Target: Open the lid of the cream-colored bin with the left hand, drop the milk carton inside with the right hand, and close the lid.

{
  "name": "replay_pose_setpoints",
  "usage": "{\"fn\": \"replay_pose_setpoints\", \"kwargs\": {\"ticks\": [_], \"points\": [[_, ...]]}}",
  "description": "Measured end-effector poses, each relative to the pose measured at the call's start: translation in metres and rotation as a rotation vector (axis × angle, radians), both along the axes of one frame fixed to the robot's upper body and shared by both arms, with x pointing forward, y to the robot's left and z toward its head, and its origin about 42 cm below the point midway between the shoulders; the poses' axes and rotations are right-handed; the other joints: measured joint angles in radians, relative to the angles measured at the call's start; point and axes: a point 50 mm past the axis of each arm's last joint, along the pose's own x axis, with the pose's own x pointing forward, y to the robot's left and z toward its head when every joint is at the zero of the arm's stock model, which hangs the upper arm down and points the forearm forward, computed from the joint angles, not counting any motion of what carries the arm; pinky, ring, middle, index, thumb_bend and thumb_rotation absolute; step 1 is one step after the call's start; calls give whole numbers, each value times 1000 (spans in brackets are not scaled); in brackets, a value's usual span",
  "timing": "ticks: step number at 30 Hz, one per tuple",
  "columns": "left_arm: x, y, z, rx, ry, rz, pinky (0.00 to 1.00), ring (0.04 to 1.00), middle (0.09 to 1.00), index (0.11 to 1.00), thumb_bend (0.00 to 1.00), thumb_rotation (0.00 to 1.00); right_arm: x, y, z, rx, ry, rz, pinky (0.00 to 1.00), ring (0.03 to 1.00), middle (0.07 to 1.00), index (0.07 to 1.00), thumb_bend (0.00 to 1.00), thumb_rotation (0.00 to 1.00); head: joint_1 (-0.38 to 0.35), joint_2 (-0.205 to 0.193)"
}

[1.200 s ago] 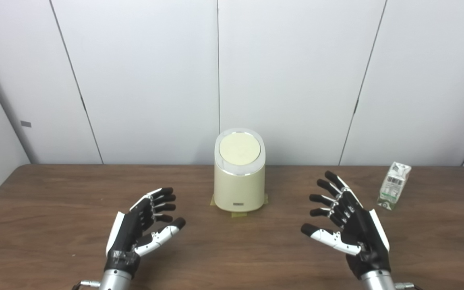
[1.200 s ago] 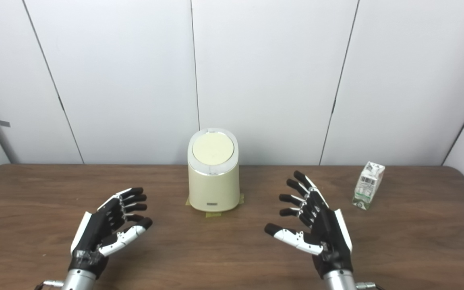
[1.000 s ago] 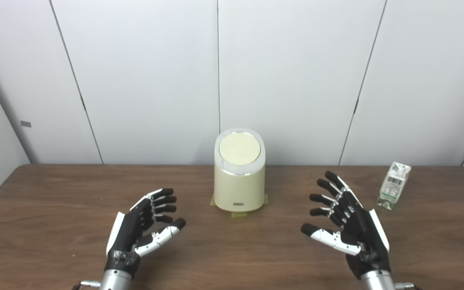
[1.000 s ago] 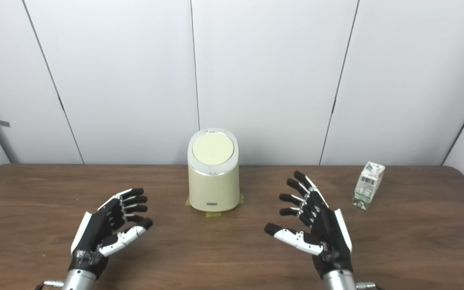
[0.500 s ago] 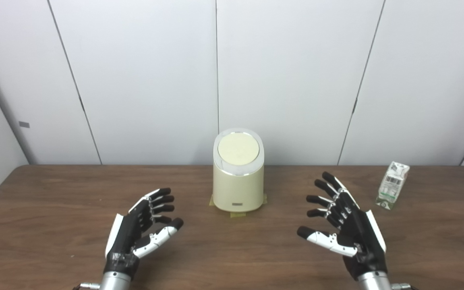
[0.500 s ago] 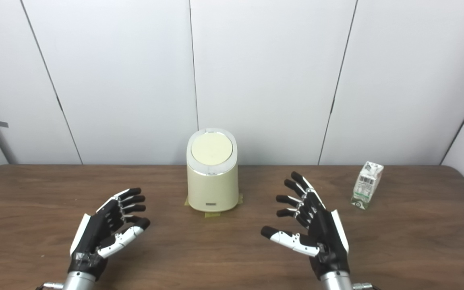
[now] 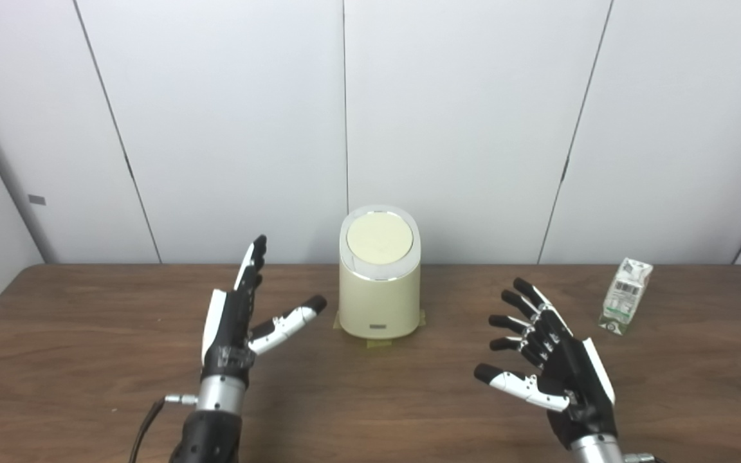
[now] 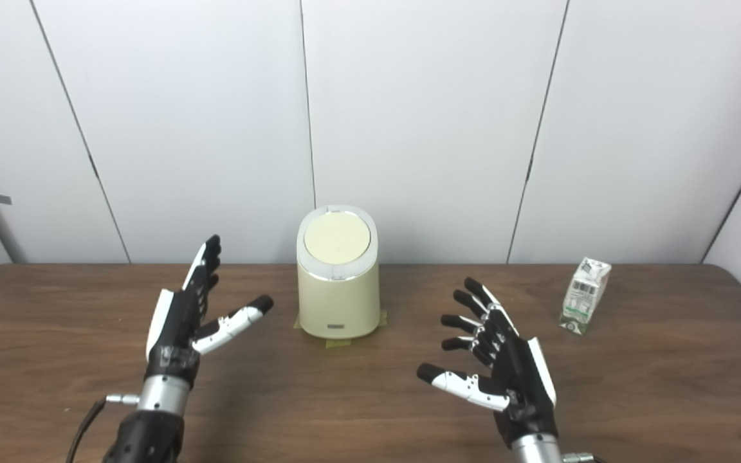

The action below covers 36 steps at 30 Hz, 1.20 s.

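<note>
The cream-colored bin [image 7: 379,299] stands at the back middle of the wooden table [image 7: 87,360], its round lid [image 7: 379,238] shut. The milk carton [image 7: 627,296] stands upright at the far right. My left hand [image 7: 242,315] is open, raised above the table left of the bin, fingers pointing up and thumb reaching toward the bin without touching it. My right hand [image 7: 547,360] is open and empty, low over the table between the bin and the carton. In the right eye view the bin [image 8: 338,292] and the carton [image 8: 585,294] show the same.
Yellow tape patches [image 7: 380,342] mark the table under the bin. White wall panels [image 7: 460,116] rise right behind the table's far edge.
My left hand has lifted and moved forward toward the bin, turning its fingers upright. My right hand has stayed nearly still. The camera has shifted slightly.
</note>
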Motion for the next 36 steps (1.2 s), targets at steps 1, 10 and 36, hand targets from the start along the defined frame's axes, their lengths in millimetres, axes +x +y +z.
{"fn": "replay_pose_setpoints", "kwargs": {"ticks": [1, 10, 36], "points": [[5, -2, 6, -1, 1, -18, 950, 1000, 1000, 1000, 895, 313, 0, 0, 0, 0, 0, 0, 570, 725, 856, 887, 784, 145, 2, 2], [34, -20, 36, 14, -4, -95, 931, 1000, 1000, 1000, 913, 278, -2, 0, -1, 1, 4, 3, 566, 730, 864, 891, 774, 148, 3, 11], [97, -52, 52, 374, 36, 76, 1000, 1000, 1000, 1000, 1000, 316, -4, 13, 8, 0, -4, -2, 558, 715, 843, 871, 771, 171, -14, 20]]}}
